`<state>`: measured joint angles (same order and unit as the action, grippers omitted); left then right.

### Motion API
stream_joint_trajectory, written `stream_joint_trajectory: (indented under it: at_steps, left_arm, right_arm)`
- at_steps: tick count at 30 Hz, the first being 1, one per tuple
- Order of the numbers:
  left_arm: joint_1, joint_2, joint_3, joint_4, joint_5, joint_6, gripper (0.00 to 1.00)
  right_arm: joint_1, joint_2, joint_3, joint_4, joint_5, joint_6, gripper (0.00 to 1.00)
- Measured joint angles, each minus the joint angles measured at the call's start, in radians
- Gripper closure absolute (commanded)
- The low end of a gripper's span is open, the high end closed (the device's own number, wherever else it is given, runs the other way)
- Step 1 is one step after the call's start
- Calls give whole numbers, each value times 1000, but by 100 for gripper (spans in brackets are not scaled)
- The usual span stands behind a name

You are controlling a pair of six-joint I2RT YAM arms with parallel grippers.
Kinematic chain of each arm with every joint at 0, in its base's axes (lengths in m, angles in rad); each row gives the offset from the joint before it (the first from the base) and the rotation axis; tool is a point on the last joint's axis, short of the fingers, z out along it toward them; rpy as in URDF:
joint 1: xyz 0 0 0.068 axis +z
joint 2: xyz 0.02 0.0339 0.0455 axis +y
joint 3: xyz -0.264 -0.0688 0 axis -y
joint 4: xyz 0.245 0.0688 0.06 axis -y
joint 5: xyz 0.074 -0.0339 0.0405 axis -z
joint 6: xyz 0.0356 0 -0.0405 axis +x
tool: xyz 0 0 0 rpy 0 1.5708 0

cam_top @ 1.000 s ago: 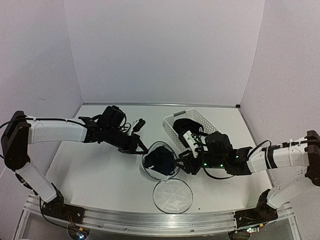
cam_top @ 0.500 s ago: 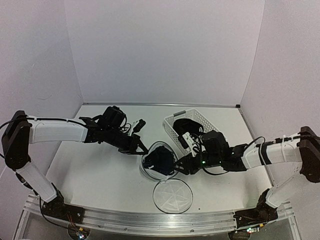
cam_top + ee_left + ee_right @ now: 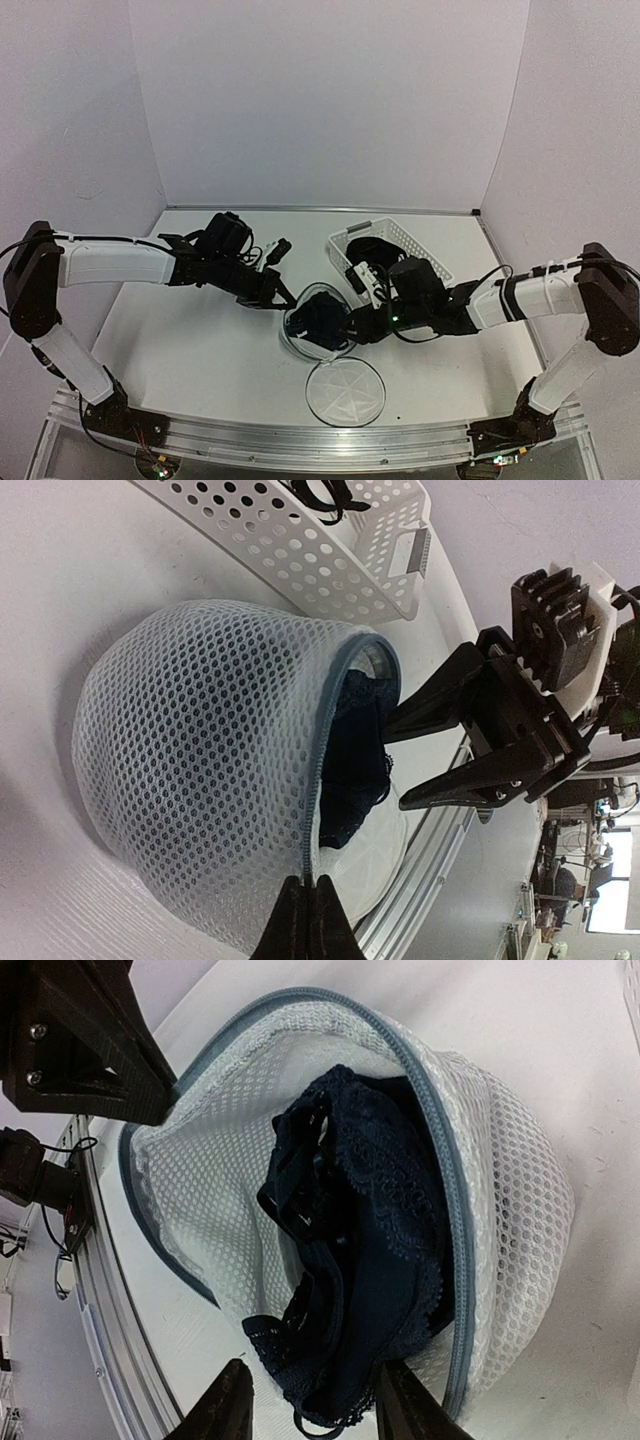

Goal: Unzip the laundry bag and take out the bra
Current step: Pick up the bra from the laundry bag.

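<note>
The white mesh laundry bag [image 3: 318, 322] lies on its side at the table's middle, unzipped, its mouth facing right. Its round lid [image 3: 345, 390] lies flat in front. The dark navy lace bra [image 3: 360, 1260] sits in the mouth, partly spilling out, and also shows in the left wrist view [image 3: 355, 745]. My left gripper [image 3: 308, 905] is shut on the bag's zipper rim [image 3: 310, 820], at the bag's left in the top view [image 3: 288, 300]. My right gripper [image 3: 312, 1412] is open, its fingers either side of the bra's lower edge, right at the bag's mouth [image 3: 352, 325].
A white slotted plastic basket [image 3: 385, 250] with a dark item inside stands behind the right arm; it also shows in the left wrist view [image 3: 320, 550]. The table's metal front rail [image 3: 300, 440] runs just past the lid.
My right gripper has moved left, closer to the bag's mouth and the bra. The left gripper and the bag have stayed still.
</note>
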<state>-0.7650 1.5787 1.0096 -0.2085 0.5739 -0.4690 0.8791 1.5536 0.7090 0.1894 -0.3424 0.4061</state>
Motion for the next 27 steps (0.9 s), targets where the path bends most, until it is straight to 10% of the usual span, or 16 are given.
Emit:
stream_joint_trajectory:
  at_steps: [17, 27]
  left_arm:
    - [0, 0, 0, 0, 0, 1, 100]
    - [-3, 0, 0, 0, 0, 1, 100]
  right_arm:
    - [-3, 121, 131, -53, 45, 15, 77]
    - [-3, 163, 179, -146, 158, 23, 68]
